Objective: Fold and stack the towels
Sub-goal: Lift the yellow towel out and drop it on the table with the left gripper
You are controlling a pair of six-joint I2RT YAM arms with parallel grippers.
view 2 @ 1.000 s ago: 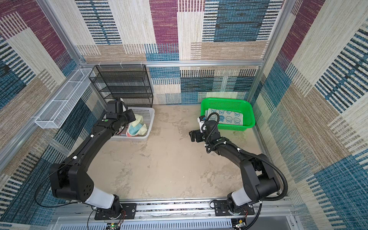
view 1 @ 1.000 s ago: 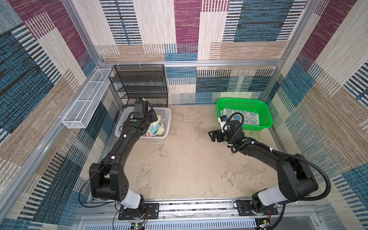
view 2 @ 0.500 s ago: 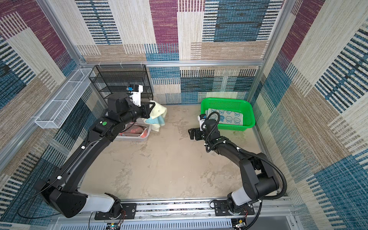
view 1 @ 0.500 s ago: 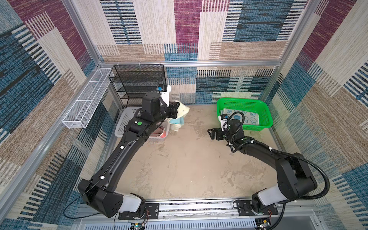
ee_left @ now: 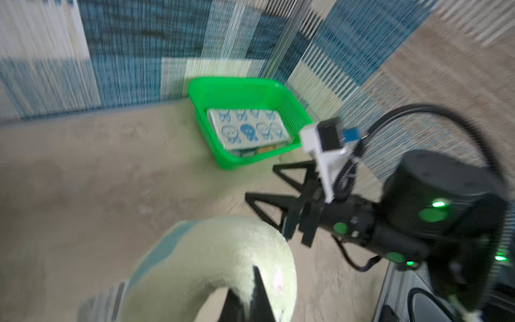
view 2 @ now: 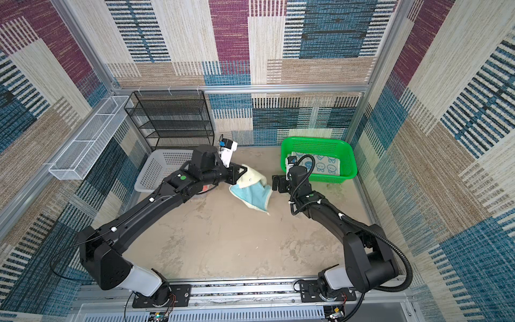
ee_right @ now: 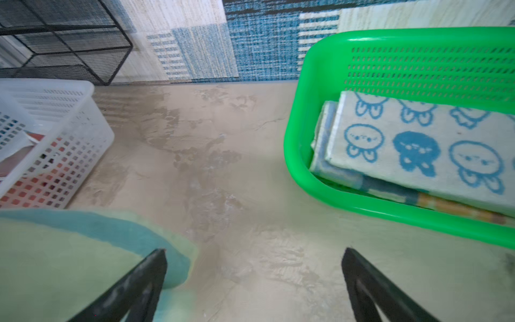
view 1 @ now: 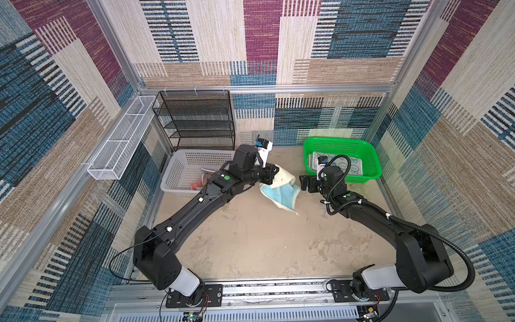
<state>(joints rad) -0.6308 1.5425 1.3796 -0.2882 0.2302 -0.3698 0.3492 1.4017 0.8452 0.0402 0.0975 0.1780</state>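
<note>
A teal towel with a cream edge [view 1: 281, 191] [view 2: 255, 193] hangs over the table's middle back, one corner pinched in my left gripper [view 1: 274, 174] [view 2: 242, 170], which is shut on it. The left wrist view shows the cloth [ee_left: 223, 251] bunched round the closed tips of that gripper [ee_left: 250, 281]. My right gripper [view 1: 305, 184] [ee_right: 255, 251] stands open just right of the towel [ee_right: 69, 251], holding nothing. A folded rabbit-face towel [view 1: 352, 167] [ee_right: 418, 139] lies on a striped one [ee_right: 390, 192] in the green basket [view 1: 342, 142]. A reddish towel [view 1: 198, 184] lies in the white basket [view 1: 178, 172].
A black wire rack [view 1: 195, 120] stands behind the white basket. A white wire tray [view 1: 119, 139] hangs on the left wall. Patterned walls close in on three sides; the beige table [view 1: 250, 239] stretches toward the front rail.
My left arm has lifted the teal towel out of the white basket and swung it right toward the middle. The right gripper has stayed open and moved slightly up and to the right.
</note>
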